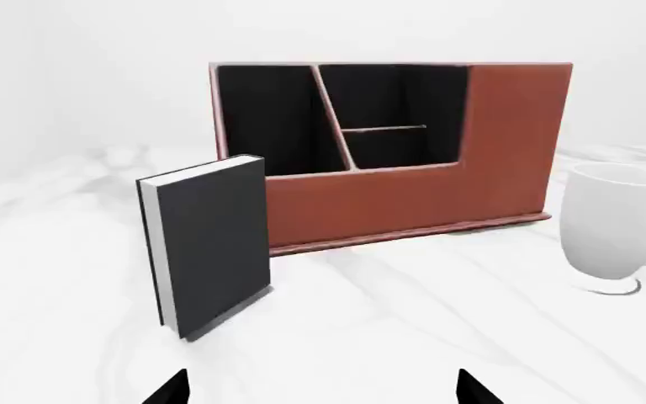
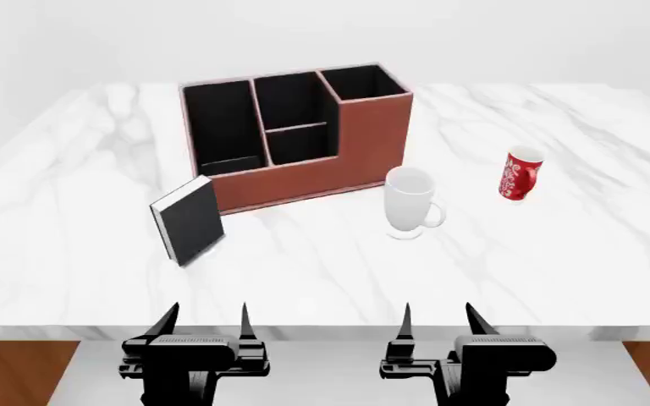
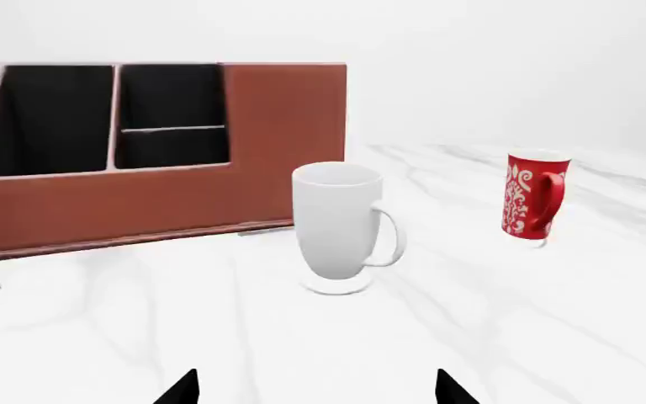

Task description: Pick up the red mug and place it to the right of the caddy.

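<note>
Red mug (image 2: 520, 174): upright near the counter's (image 2: 551, 262) right edge
Left gripper (image 2: 206, 320): spread wide, empty
Right gripper (image 2: 437, 319): spread wide, empty

Red mug and caddy, both upright on the marble top, well apart.

The red mug (image 2: 520, 175) is seen as a small tapered cup, red with a white pattern, white inside, handle visible in the right wrist view (image 3: 535, 205); it is stood alone toward the right side of the table, untouched. The caddy (image 2: 302, 139) is seen as a reddish-brown box with black-lined compartments, its right corner section built taller (image 1: 413, 151); it is placed left of centre, open tops up, with the lower compartments at its left.
</note>
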Robot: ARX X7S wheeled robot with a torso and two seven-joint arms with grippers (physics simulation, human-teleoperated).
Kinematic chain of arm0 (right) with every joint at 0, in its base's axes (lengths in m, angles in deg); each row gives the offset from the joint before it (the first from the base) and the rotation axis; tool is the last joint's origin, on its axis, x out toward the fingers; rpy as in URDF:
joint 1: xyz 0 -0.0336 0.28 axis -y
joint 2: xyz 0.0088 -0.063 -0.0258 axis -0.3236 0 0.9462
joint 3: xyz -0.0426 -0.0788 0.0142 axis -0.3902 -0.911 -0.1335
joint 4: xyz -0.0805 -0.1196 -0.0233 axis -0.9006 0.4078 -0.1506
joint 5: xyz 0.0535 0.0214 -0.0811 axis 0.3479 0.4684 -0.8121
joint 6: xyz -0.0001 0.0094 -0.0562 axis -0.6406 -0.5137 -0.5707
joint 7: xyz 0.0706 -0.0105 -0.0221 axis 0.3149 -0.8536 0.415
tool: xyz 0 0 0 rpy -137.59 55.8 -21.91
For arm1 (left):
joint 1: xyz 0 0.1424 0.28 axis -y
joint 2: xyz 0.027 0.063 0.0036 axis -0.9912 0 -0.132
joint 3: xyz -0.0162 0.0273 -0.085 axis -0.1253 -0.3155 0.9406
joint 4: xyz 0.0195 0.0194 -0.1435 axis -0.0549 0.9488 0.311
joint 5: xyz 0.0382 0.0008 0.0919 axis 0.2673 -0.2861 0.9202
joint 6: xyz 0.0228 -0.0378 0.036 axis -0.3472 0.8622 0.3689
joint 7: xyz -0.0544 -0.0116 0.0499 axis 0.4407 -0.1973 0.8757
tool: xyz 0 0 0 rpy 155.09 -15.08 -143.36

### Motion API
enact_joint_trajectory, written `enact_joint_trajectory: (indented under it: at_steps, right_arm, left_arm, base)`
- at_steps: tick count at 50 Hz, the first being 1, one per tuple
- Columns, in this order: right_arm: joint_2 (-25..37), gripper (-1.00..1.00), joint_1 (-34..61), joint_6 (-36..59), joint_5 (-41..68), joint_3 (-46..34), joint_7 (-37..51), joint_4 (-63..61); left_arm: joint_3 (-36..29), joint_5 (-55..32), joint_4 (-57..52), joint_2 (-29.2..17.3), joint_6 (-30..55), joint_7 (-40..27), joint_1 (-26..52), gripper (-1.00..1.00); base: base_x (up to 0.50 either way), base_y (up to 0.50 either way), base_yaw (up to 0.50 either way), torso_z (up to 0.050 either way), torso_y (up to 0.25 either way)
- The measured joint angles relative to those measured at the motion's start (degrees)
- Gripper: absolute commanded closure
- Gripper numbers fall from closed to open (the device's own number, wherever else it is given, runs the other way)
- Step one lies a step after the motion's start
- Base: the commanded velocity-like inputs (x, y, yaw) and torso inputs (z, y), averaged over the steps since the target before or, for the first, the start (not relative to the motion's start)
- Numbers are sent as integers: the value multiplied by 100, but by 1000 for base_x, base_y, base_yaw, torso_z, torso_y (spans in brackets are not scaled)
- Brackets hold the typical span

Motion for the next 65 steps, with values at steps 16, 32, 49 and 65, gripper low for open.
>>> enact_joint_trajectory:
  at_steps: [16,32,49,65]
  right_arm:
    - [414,-100,-62,-175,433,-519,506,-264]
    - [770,-100,48,191,830,-900,771,-307]
    - [913,-100,135,293,962,-1005,907,-276]
    - [1084,-100,1008,1971,1244,-1047,1028,-1266]
  left_arm:
    - [-211,-237,714,-201,-695,-277,67,-100]
    - [-382,-455,106,-391,-30,-402,6,-100]
    - [-573,-617,-65,-545,214,-522,34,-100]
    - [-621,-1113,-1799,-857,3338,-609,1940,-100]
  base:
    - [0,0,0,0,0]
    - [0,-376,0,0,0]
    - [0,-500,0,0,0]
    - [0,-125,0,0,0]
